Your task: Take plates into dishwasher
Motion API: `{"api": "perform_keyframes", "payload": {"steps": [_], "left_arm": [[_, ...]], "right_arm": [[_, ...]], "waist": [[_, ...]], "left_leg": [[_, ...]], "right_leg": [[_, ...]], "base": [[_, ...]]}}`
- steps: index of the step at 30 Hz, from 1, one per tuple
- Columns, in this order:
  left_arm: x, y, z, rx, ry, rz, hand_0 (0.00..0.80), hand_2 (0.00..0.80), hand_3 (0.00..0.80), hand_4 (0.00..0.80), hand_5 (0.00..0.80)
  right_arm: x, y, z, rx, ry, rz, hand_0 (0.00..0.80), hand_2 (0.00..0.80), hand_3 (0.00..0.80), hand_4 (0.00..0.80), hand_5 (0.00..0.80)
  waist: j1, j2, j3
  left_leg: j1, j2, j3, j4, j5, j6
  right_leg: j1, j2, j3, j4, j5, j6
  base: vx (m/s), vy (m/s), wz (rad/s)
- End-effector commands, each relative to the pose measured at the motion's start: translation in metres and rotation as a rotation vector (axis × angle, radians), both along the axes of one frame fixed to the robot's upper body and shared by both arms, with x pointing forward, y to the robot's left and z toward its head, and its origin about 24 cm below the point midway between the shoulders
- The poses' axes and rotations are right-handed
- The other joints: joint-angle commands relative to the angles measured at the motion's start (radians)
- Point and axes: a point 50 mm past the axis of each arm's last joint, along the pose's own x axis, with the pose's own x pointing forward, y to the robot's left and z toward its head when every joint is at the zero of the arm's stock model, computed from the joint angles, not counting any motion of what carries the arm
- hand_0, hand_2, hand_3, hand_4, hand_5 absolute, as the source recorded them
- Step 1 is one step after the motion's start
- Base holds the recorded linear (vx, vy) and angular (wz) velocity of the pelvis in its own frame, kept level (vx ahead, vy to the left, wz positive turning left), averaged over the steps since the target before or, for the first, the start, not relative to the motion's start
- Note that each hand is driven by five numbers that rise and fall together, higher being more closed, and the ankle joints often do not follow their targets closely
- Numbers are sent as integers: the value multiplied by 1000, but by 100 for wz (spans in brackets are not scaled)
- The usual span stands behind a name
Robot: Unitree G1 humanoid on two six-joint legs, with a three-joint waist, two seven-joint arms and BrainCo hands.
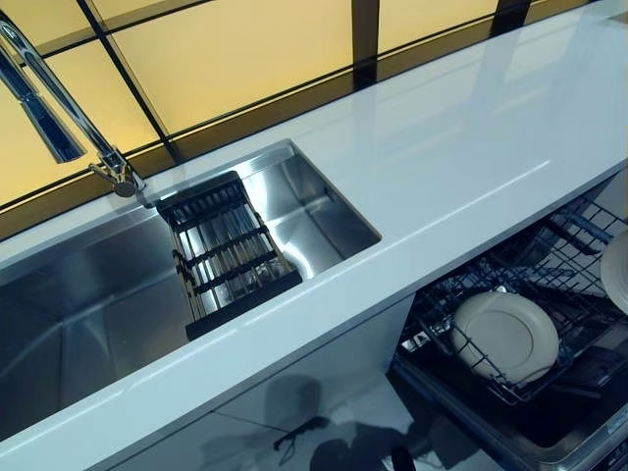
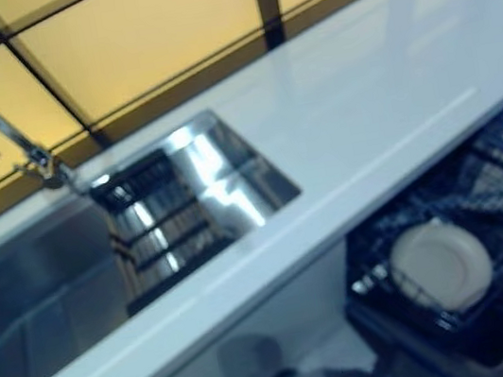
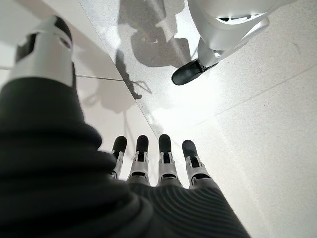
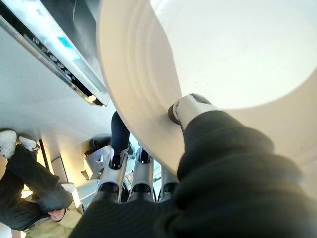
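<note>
A plate (image 4: pixel 237 54), pinched between thumb and fingers of the right hand (image 4: pixel 190 111), hangs at the edge of the dishwasher rack (image 1: pixel 549 294), where another plate (image 1: pixel 505 336) already stands. The left hand (image 3: pixel 158 163) hangs relaxed, empty. Beyond: white countertop (image 1: pixel 442 167), sink (image 1: pixel 294 211). No legible writing.
</note>
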Motion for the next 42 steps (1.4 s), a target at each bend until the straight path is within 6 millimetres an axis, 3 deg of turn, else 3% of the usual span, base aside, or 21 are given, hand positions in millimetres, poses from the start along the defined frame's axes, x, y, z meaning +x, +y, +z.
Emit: {"api": "perform_keyframes", "payload": {"steps": [1, 34, 42], "left_arm": [[0, 22, 6, 43, 4, 25, 0, 0, 0, 0, 0], [5, -1, 3, -52, -46, 18, 0, 0, 0, 0, 0], [7, -7, 2, -69, -52, -1, 0, 0, 0, 0, 0]], "right_arm": [[19, 10, 21, -56, -69, 33, 800, 800, 800, 800, 800], [60, 45, 29, -148, -57, 123, 800, 800, 800, 800, 800], [69, 56, 7, -124, -36, 156, 800, 800, 800, 800, 800]], "waist": [[20, -107, -13], [23, 21, 36], [27, 30, 33]], "left_leg": [[37, 20, -36, -4, -39, -25], [-9, 2, -41, -4, -7, -45], [-7, 1, -40, -4, -5, -43]], "right_leg": [[-17, -49, -36, 29, 31, 71], [-70, -86, -69, 45, 27, 62], [-61, -91, -76, 42, 28, 64]], "base": [[-34, 2, -3], [-11, 1, 0], [0, 0, 0]]}}
